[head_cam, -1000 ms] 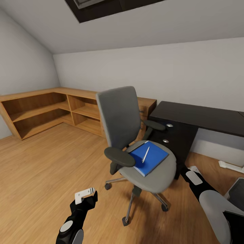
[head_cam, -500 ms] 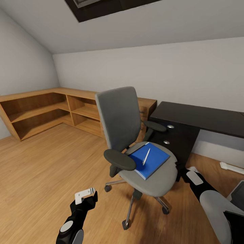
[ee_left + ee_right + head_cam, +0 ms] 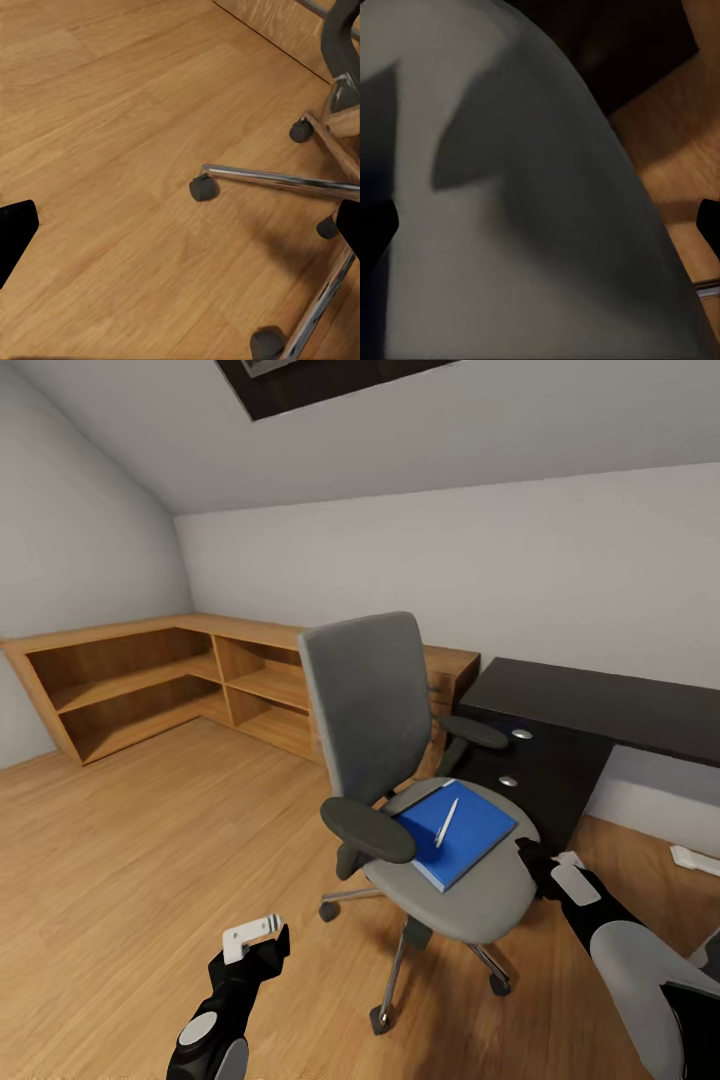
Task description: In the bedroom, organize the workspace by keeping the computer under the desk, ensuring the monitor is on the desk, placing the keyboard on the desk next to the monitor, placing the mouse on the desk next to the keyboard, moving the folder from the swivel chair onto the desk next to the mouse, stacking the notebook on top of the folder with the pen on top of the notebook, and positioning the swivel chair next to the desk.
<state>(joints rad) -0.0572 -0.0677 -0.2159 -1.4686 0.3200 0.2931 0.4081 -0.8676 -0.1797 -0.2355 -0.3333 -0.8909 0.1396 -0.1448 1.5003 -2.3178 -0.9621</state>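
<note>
Desk [image 3: 600, 705] sits far right against the white wall, glossy black top, black drawer unit [image 3: 535, 785] with silver knobs under its left end. Light-wood low shelving [image 3: 150, 680] runs along the far-left corner, its right end just beside the desk's left end. Swivel chair [image 3: 385, 720] stands mid-room on the wood floor [image 3: 150, 840], near the drawer unit but apart from it, tall grey back toward the far left, dark oval armrests either side, metal star base on castors showing below the seat and close up in the left wrist view [image 3: 277, 180]. Folder [image 3: 457, 832], bright blue, lies flat on the chair seat, turned at an angle, one corner near the seat's front edge. Pen [image 3: 446, 823], thin and pale, lies on top of the folder, roughly along its length. Can't make out a notebook between them. Right gripper [image 3: 535, 857] is at the near-right edge of the seat, just beside the folder's corner; right wrist view has grey seat upholstery [image 3: 532, 210] up close, dark fingertips at the frame edges, so spread apart, nothing between them. Left gripper [image 3: 262, 940] hangs low near left over bare floor, well apart from the chair, fingers likewise wide and empty.
</note>
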